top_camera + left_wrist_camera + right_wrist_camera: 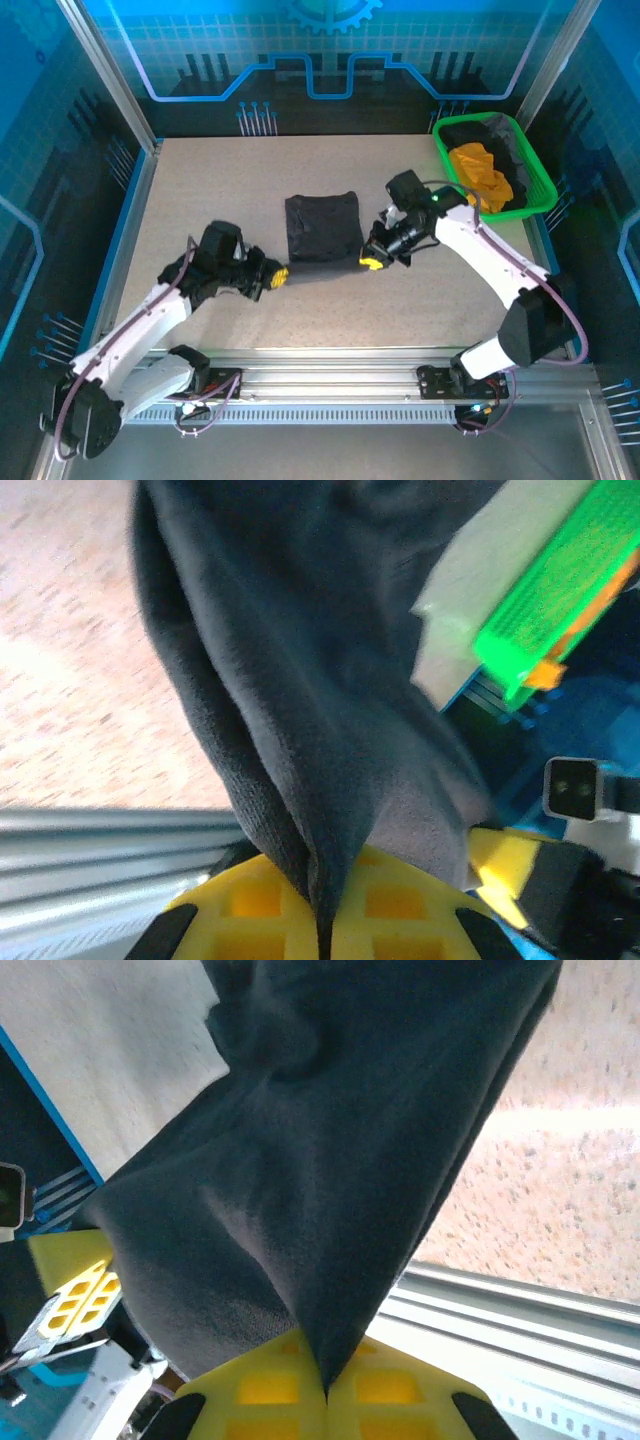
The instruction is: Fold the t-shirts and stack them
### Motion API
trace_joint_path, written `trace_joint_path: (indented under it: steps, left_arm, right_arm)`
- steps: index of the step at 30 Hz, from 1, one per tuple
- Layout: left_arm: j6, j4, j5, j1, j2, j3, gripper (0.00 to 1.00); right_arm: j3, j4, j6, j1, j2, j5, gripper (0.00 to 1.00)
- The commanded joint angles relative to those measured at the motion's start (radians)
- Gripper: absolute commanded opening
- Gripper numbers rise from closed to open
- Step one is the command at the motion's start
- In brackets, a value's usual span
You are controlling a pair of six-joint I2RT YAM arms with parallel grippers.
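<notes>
A charcoal-black t-shirt [322, 228] lies folded into a rough square at the middle of the table. My left gripper [278, 275] is shut on its near left corner, and in the left wrist view the dark fabric [300, 680] is pinched between the yellow jaws [325, 920]. My right gripper [372, 262] is shut on the near right corner; its wrist view has the cloth [350, 1160] running into the closed jaws [325, 1390]. A bright orange t-shirt [483, 172] and another dark t-shirt [490, 135] lie crumpled in the basket.
The green plastic basket [540, 190] stands at the back right corner, close behind the right arm, and its rim [560, 570] appears in the left wrist view. Bare table [200, 190] spreads left of the shirt. A metal rail [330, 365] runs along the near edge.
</notes>
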Motion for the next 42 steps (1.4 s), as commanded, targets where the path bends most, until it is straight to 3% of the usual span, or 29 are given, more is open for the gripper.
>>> trace_joint_path:
  steps: [1, 6, 12, 15, 17, 19, 22, 24, 27, 30, 35, 42]
  left_arm:
    - [0.060, 0.036, -0.031, 0.050, 0.124, 0.143, 0.00]
    - [0.114, 0.121, -0.019, 0.130, 0.390, 0.339, 0.00]
    - [0.206, 0.131, -0.016, 0.212, 0.766, 0.616, 0.03]
    - [0.258, 0.150, 0.020, 0.242, 0.976, 0.768, 0.29]
    - [0.288, 0.119, 0.024, 0.253, 1.050, 0.863, 0.36]
    - [0.313, 0.096, -0.029, 0.258, 1.027, 0.884, 0.40]
    - [0.298, 0.138, -0.056, 0.250, 0.914, 0.811, 0.49]
    - [0.268, 0.173, -0.069, 0.227, 0.807, 0.715, 0.49]
    - [0.167, 0.212, -0.094, 0.139, 0.657, 0.539, 0.53]
    - [-0.036, 0.293, -0.128, -0.012, 0.583, 0.365, 0.56]
    - [-0.412, 0.429, -0.318, -0.217, 0.596, 0.218, 0.65]
    - [-0.591, 0.530, -0.517, -0.332, 0.811, 0.349, 0.69]
  right_arm:
    - [0.147, -0.084, 0.011, -0.046, 0.100, 0.030, 0.00]
    - [0.412, -0.081, 0.025, -0.098, 0.320, 0.089, 0.00]
    - [0.817, -0.063, 0.030, -0.152, 0.734, 0.069, 0.02]
    - [1.133, -0.169, 0.006, -0.168, 0.984, 0.092, 0.35]
    - [1.284, -0.174, -0.010, -0.182, 1.072, 0.102, 0.50]
    - [1.332, -0.134, -0.036, -0.193, 1.073, 0.086, 0.69]
    - [1.247, -0.098, -0.076, -0.209, 0.968, 0.110, 0.70]
    - [1.104, -0.058, -0.106, -0.216, 0.847, 0.129, 0.69]
    - [0.770, 0.111, -0.140, -0.213, 0.577, 0.144, 0.65]
    - [0.384, 0.334, -0.120, -0.213, 0.310, 0.114, 0.65]
    - [0.004, 0.462, -0.094, -0.220, 0.030, 0.077, 0.66]
    - [-0.197, 0.459, -0.099, -0.246, -0.134, 0.038, 0.67]
